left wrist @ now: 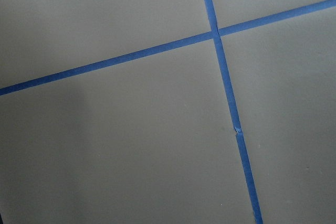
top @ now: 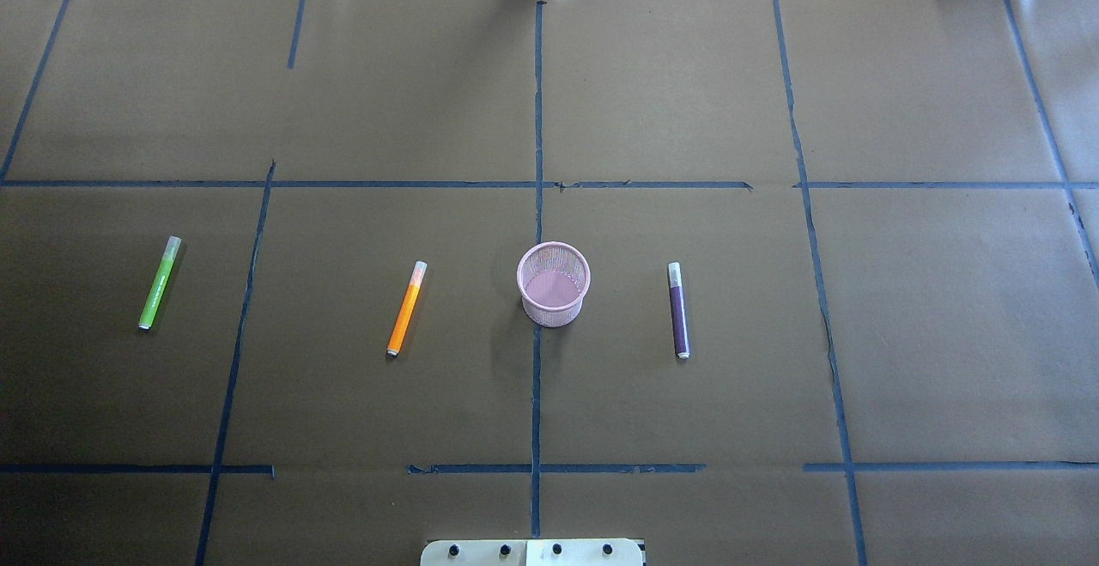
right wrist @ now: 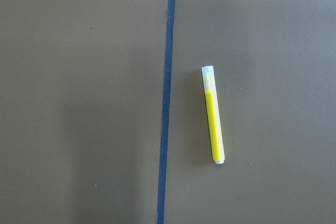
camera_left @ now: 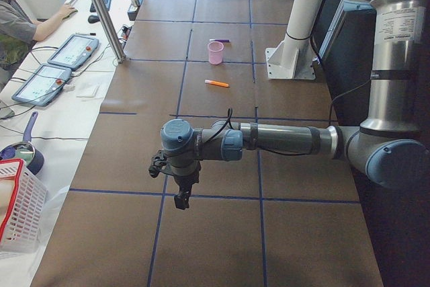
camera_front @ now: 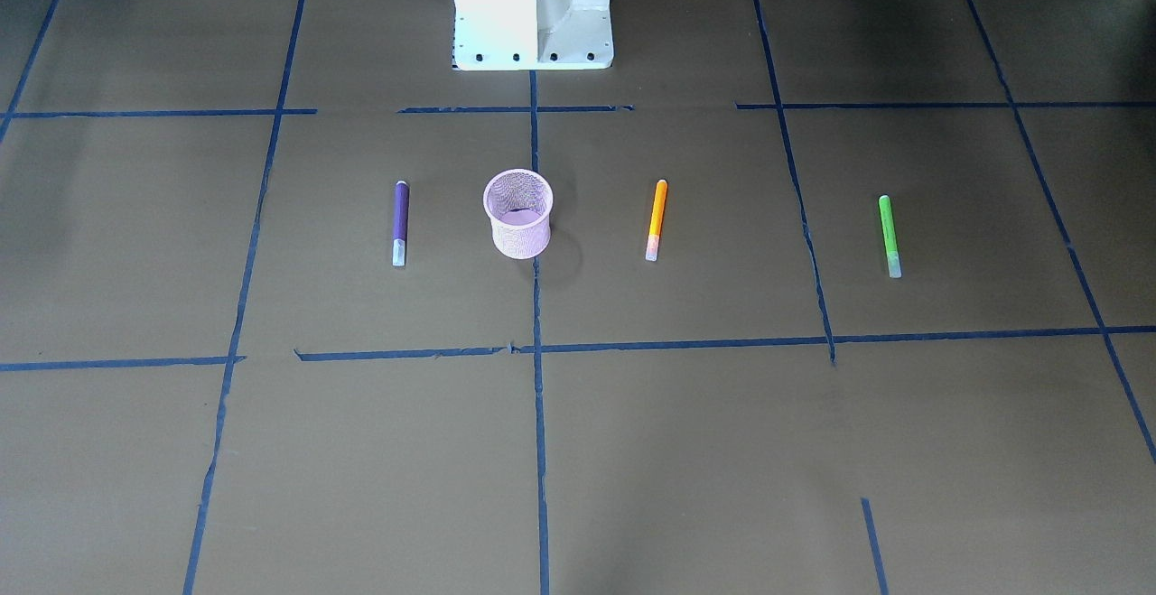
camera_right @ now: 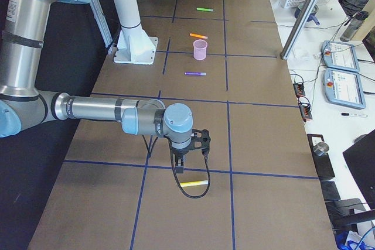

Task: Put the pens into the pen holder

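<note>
Now, mind the hazards before you commit. That yellow pen [right wrist: 213,115] is slim, round and flat on the table [right wrist: 79,129]. Come down off its axis and the fingers will likely nudge it into a roll instead of trapping it. Come down too deep and they could jam on the paper. The pen holder [top: 554,284] is a light mesh cup that looks shorter than a pen, so a pen clipping the rim or dropped in at a slant could tip it over. It's a long carry too. The cup stands well apart from your right gripper [camera_right: 180,167], toward the table's middle, with the purple pen [top: 678,309] lying between the two.

Where things sit: the yellow pen is just beside the right gripper, below it and a touch toward the table's end. In the wrist view it's off to one side, not centred, so I'd say shift over it before descending. Whether that gripper is released or clenched, I cannot tell, since only the side camera catches it. Same for your left gripper [camera_left: 181,197]: its state is unreadable, and it hangs over a tape cross [left wrist: 216,32] with no pen beneath. The green pen [top: 160,283] and orange pen [top: 405,308] lie between it and the cup, green nearer the gripper. The cup is empty.
</note>
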